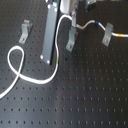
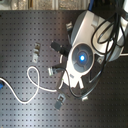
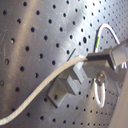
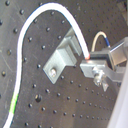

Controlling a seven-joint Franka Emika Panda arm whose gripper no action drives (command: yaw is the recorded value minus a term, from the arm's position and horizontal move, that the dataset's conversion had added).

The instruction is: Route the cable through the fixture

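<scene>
Claw [image 4: 92, 62] pinched shut on the cable [image 1: 30, 80], right beside the middle clip [image 4: 60, 62]. Cable runs from a loose loop at 8 o'clock in the first exterior view, up past the middle clip and over to the right clip [image 1: 107, 36]; left clip [image 1: 25, 30] unused. Cord looks light and floppy, so it'll sag: grip close to the clip, short lead. Wrist views show the grip; in the second exterior view the arm [image 2: 82, 50] hides it.
</scene>
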